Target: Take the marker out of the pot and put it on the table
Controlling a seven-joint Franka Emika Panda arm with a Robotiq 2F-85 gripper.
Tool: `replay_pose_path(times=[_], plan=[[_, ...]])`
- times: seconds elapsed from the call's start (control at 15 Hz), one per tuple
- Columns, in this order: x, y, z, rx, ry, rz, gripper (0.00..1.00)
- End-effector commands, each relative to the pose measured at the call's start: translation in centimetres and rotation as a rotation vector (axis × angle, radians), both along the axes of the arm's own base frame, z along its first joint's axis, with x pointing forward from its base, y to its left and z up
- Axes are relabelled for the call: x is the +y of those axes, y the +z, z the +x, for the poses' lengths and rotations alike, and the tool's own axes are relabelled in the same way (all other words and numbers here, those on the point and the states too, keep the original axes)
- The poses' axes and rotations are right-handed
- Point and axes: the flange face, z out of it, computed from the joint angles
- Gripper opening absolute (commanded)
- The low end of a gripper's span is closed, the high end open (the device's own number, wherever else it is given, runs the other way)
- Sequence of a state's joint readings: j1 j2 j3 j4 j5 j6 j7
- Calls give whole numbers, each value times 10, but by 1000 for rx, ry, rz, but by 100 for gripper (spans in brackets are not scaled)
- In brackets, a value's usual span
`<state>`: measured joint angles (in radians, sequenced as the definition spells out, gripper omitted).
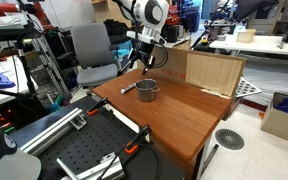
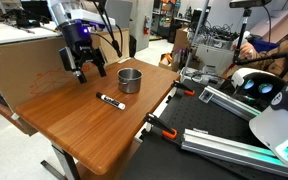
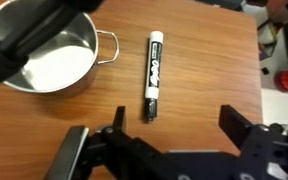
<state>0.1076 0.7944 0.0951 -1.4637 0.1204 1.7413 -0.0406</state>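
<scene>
Marker (image 3: 154, 75) on table (image 3: 209, 60); fingers (image 3: 240, 128) wide apart, empty.

The pot (image 3: 49, 55) is shining silver-grey, and its inside is looking pale and bright. Just beside the pot, the marker (image 3: 153, 75) is showing white with a black label and a black end. Under the pot, the table (image 3: 204, 60) is glowing reddish-brown with thin wood lines. Near the pot, the gripper (image 2: 85, 72) is looking mostly black.
</scene>
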Motion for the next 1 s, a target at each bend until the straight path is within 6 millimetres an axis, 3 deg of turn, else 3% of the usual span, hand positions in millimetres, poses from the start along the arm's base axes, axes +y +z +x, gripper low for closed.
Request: replay_pose_path(times=[0.0,0.4,0.47,0.6,0.93], plan=[[1,38,-8,-46,44,4,100],[2,117,-37,-141,137,19,100],[5,109,-19,-123,90,24,100],[4,120,-31,-126,108,24,100],[3,115,-36,-123,114,24,100]])
